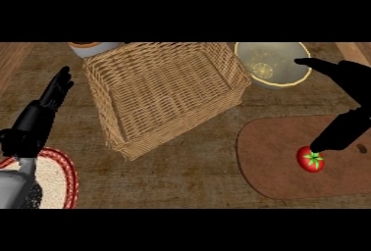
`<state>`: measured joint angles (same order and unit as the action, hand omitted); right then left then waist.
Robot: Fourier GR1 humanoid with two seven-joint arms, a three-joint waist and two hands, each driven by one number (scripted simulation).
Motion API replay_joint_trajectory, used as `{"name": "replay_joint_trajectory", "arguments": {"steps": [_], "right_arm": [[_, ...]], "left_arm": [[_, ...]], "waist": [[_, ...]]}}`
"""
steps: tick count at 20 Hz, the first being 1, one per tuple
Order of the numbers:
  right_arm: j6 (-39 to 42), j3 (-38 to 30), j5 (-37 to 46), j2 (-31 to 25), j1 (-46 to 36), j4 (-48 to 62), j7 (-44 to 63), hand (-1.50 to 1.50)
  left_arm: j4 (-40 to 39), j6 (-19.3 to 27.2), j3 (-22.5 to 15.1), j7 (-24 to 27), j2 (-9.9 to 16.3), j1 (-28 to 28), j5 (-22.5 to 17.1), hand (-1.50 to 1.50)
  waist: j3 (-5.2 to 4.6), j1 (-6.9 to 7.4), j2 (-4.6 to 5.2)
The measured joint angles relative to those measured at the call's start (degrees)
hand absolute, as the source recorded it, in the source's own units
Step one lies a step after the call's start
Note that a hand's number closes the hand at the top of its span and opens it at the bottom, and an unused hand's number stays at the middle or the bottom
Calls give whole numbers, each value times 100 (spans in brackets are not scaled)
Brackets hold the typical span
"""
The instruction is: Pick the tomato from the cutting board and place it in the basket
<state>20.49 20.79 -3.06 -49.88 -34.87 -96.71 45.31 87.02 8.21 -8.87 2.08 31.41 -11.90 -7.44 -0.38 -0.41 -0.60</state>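
A red tomato (pixel 311 160) with a green stalk lies on the brown cutting board (pixel 279 166) at the lower right. My right hand (pixel 346 125) hangs over the board, fingers pointing down so that their tips reach the tomato's top; the thumb sticks out to the left near the bowl. The fingers look straight, not curled round the tomato. The wicker basket (pixel 163 93) stands tilted in the middle of the counter, left of the board. My left hand (pixel 43 110) rests open at the left edge, fingers up.
A pale bowl (pixel 273 62) with a lemon slice inside sits at the back right, just behind the board. A red-rimmed woven mat (pixel 62 171) lies at the lower left under my left forearm. An orange-rimmed dish (pixel 94 46) peeks out behind the basket.
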Motion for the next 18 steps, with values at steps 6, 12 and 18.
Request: {"name": "replay_joint_trajectory", "arguments": {"steps": [6, 12, 18], "right_arm": [[1100, -124, -1114, -361, -448, 162, 618, -150], [1500, -216, -1397, -559, -236, 311, 542, -150], [1736, -126, -958, -344, 43, 422, 376, -150]], "left_arm": [[-6, -85, 48, -60, -55, -76, 37, 0], [-47, -116, 136, 51, -199, -2, 167, 0], [-20, -165, 165, -7, -384, -6, 336, 0]], "waist": [[19, 42, 37], [30, 41, 50], [35, 54, 59]]}}
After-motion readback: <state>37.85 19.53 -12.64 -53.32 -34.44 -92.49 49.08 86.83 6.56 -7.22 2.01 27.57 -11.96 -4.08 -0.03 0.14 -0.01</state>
